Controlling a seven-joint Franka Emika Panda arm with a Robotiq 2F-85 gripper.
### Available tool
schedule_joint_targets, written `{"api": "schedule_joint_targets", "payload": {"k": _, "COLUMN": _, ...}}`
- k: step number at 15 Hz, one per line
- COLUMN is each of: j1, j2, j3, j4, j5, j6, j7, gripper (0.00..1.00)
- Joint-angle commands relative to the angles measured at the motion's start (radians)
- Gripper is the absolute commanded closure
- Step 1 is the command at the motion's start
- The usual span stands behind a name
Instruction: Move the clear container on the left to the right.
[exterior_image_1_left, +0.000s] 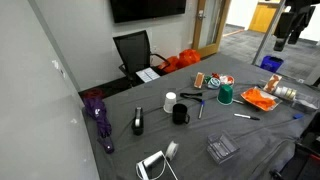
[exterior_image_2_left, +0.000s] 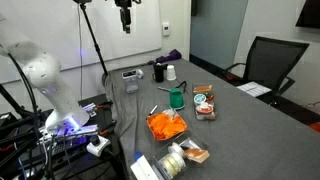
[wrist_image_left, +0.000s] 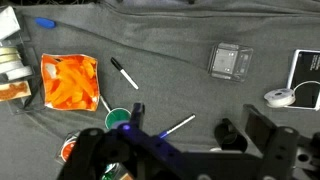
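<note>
The clear container (exterior_image_1_left: 221, 149) is a low, see-through greyish box on the grey table, near the front edge. It also shows in an exterior view (exterior_image_2_left: 131, 75) beside the black mug (exterior_image_2_left: 159, 72), and in the wrist view (wrist_image_left: 230, 61) at the upper right. My gripper (exterior_image_1_left: 289, 28) hangs high above the table, far from the container. It also shows at the top of an exterior view (exterior_image_2_left: 125, 15). In the wrist view its fingers (wrist_image_left: 195, 118) are spread wide with nothing between them.
On the table stand an orange tray (exterior_image_1_left: 260, 98), a green cup (exterior_image_1_left: 226, 95), a white cup (exterior_image_1_left: 169, 101), a black mug (exterior_image_1_left: 180, 114), a flat white device (exterior_image_1_left: 152, 165), a purple umbrella (exterior_image_1_left: 98, 115) and a marker (wrist_image_left: 123, 73). A black chair (exterior_image_1_left: 133, 50) stands behind.
</note>
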Motion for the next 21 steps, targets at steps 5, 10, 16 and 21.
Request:
{"api": "schedule_joint_targets", "payload": {"k": 5, "j1": 0.007, "j2": 0.001, "j3": -0.005, "j4": 0.003, "j5": -0.002, "j6": -0.002, "j7": 0.002, "gripper": 0.0}}
{"api": "schedule_joint_targets", "payload": {"k": 10, "j1": 0.007, "j2": 0.001, "j3": -0.005, "j4": 0.003, "j5": -0.002, "j6": -0.002, "j7": 0.002, "gripper": 0.0}}
{"api": "schedule_joint_targets", "payload": {"k": 16, "j1": 0.007, "j2": 0.001, "j3": -0.005, "j4": 0.003, "j5": -0.002, "j6": -0.002, "j7": 0.002, "gripper": 0.0}}
{"api": "schedule_joint_targets", "payload": {"k": 21, "j1": 0.017, "j2": 0.026, "j3": 0.001, "j4": -0.039, "j5": -0.019, "j6": 0.066, "j7": -0.031, "gripper": 0.0}}
